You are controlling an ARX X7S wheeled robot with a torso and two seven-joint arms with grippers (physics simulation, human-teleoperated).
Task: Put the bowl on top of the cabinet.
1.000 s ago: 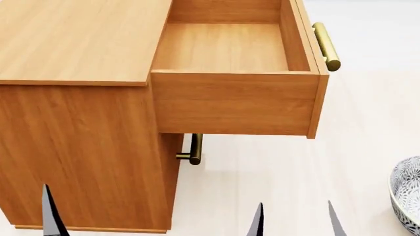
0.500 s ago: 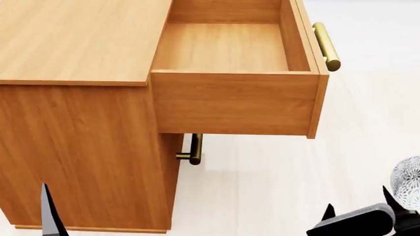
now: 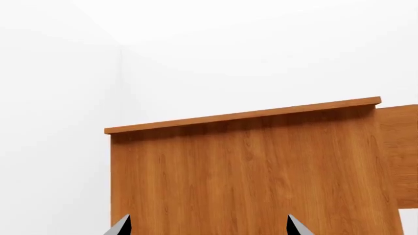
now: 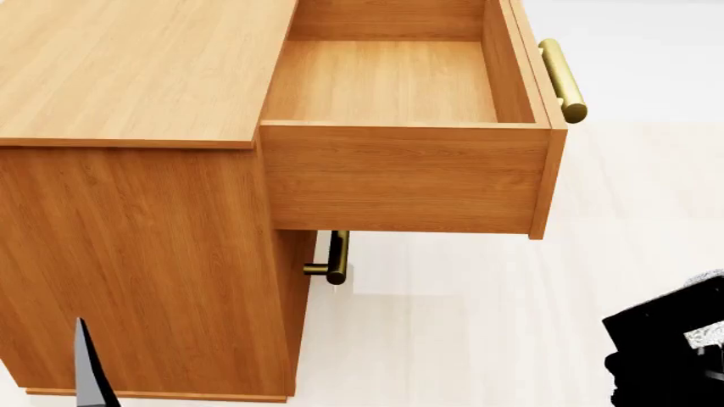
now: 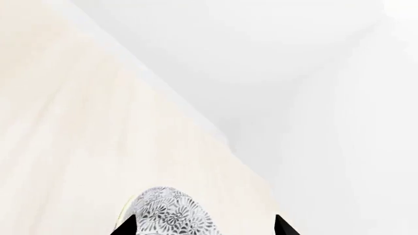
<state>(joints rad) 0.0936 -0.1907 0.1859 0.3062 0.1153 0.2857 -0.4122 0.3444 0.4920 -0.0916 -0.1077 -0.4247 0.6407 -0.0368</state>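
Note:
The bowl (image 5: 171, 213), white with a dark floral pattern and a pale green rim, sits on the pale floor in the right wrist view. My right gripper (image 5: 203, 228) is open, and the bowl lies between its fingertips, closer to one of them. In the head view my right arm (image 4: 670, 352) hides nearly all of the bowl at the lower right. The cabinet (image 4: 136, 68) fills the left of the head view with its flat top. My left gripper (image 3: 207, 229) is open in front of the cabinet's side (image 3: 248, 176), with nothing between its fingers (image 4: 85, 369).
The cabinet's top drawer (image 4: 391, 80) stands pulled out and holds nothing, with a brass bar handle (image 4: 562, 78) on its front. A lower brass handle (image 4: 335, 257) sticks out beneath it. Pale floor (image 4: 476, 322) lies between the cabinet and the bowl.
My right arm has swung right and forward toward the bowl, so its black body now covers the bowl in the head view. The left gripper has stayed put.

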